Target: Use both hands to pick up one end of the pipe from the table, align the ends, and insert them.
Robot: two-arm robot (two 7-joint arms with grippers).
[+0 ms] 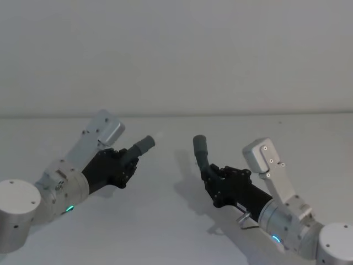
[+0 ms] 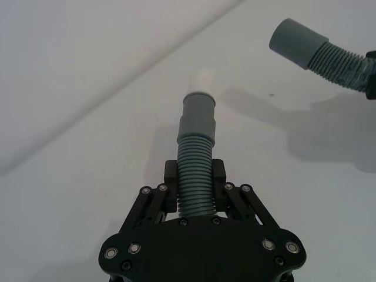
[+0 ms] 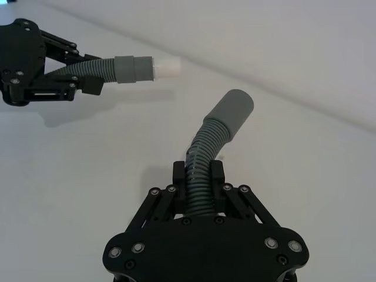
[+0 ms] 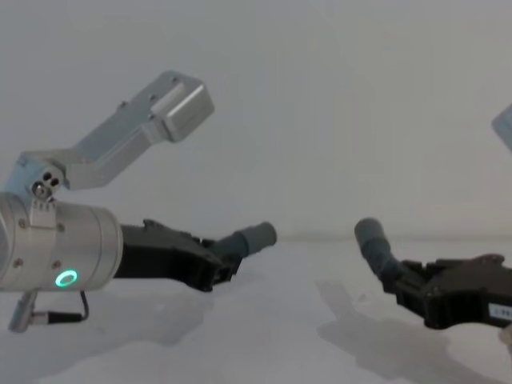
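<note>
Your left gripper (image 1: pixel 130 161): jaws clamped on white-tipped pipe piece (image 2: pixel 198 126). Your right gripper (image 1: pixel 212 172): jaws clamped on hollow-cuffed piece (image 3: pixel 229 114). Both held apart above tabletop (image 1: pixel 165 226).

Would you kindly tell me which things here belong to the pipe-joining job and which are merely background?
Job: left gripper, holding the white-tipped pipe piece; right gripper, holding the hollow-cuffed pipe piece; white table.
Not the job: pale wall behind.

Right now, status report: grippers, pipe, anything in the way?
Left gripper shut on tipped piece, off the table. Right gripper shut on second piece, raised. White tip and hollow cuff apart, not aligned. Bare table between.
</note>
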